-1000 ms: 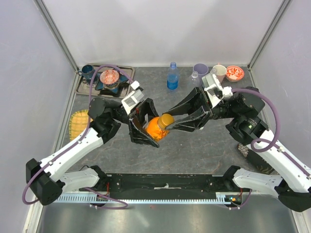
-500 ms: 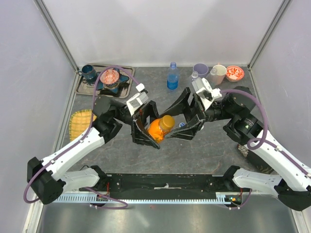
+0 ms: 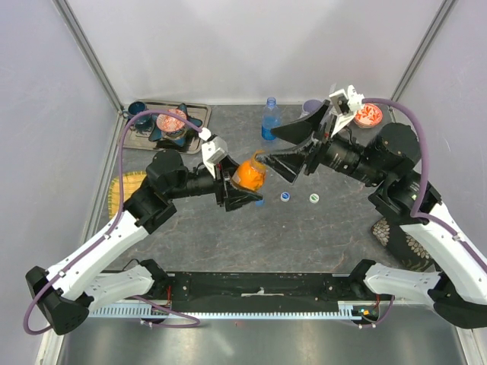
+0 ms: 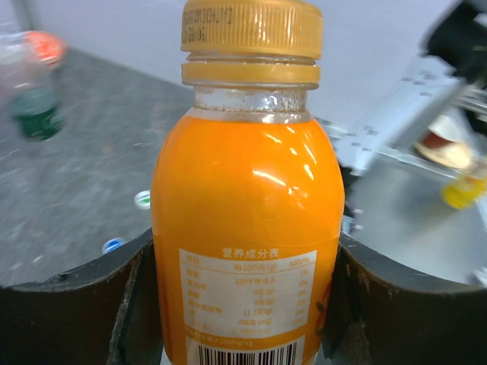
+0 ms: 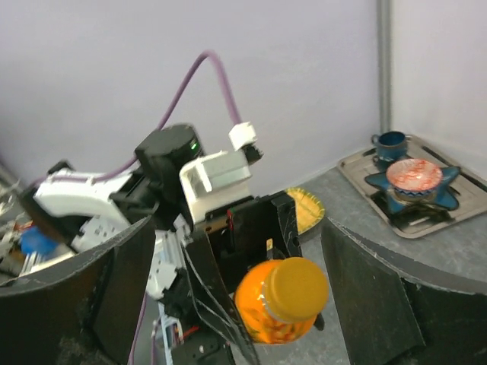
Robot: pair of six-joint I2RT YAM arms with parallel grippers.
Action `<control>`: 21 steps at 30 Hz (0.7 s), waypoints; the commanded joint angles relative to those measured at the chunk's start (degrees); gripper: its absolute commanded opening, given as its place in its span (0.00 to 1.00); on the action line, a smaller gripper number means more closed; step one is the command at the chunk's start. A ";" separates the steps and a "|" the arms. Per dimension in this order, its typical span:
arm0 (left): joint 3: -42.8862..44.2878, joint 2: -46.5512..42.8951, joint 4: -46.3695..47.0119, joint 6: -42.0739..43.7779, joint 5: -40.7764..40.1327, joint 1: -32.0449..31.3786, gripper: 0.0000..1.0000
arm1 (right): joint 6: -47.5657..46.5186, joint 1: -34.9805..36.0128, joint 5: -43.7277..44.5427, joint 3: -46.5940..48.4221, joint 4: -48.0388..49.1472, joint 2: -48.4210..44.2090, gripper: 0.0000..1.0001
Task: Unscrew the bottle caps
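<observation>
One orange bottle clamped in left gripper; right gripper gapes empty near its cap

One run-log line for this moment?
left gripper: shut on orange bottle | yellow cap: on | right gripper: open, clear of cap | table: blue cap, green cap lying loose

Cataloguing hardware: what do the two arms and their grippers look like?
The left arm and right arm have white shells, black joints and a purple cable each. The left gripper and right gripper have broad black fingers and a white wrist block.
</observation>
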 commanded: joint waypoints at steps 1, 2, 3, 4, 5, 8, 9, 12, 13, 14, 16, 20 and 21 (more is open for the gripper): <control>0.71 -1.64 -4.90 8.34 -22.20 -1.65 0.38 | 6.96 -0.12 12.84 3.73 -3.12 1.93 0.94; 0.44 -2.34 -4.99 9.05 -25.92 -3.14 0.38 | 8.19 -0.03 14.42 4.52 -4.53 2.63 0.93; 0.18 -2.61 -4.99 9.66 -29.53 -3.94 0.38 | 9.16 -0.03 16.35 4.97 -5.59 3.34 0.93; -0.17 -2.87 -4.73 11.06 -35.31 -4.82 0.38 | 9.95 -0.03 16.72 5.32 -6.99 4.65 0.92; -0.43 -3.22 -4.47 11.77 -38.32 -6.57 0.38 | 11.70 -0.03 17.33 5.32 -7.79 5.18 0.92; -1.14 -3.49 -3.50 13.53 -46.43 -9.03 0.38 | 13.29 -0.03 18.92 4.71 -9.11 7.03 0.90; -1.23 -3.67 -3.32 13.97 -47.57 -9.39 0.38 | 13.48 -0.03 19.18 4.45 -9.11 7.38 0.90; -1.67 -3.75 -2.53 14.33 -50.39 -10.36 0.39 | 13.91 -0.03 19.45 3.92 -9.29 8.79 0.88; -1.67 -3.76 -2.44 14.33 -50.57 -10.45 0.39 | 14.09 -0.03 19.19 3.92 -9.29 9.40 0.87; -1.67 -3.67 -2.44 14.33 -50.57 -10.54 0.39 | 14.18 -0.03 19.19 3.83 -9.20 9.58 0.87; -1.67 -3.67 -2.36 14.33 -50.57 -10.63 0.39 | 14.35 -0.03 18.75 3.48 -8.59 9.93 0.85; -1.76 -3.40 -2.27 14.33 -50.22 -10.80 0.39 | 14.27 -0.03 18.04 3.39 -7.62 10.46 0.84; -1.84 -3.40 -2.09 14.33 -49.87 -10.89 0.39 | 14.36 -0.03 18.04 3.39 -7.62 10.55 0.83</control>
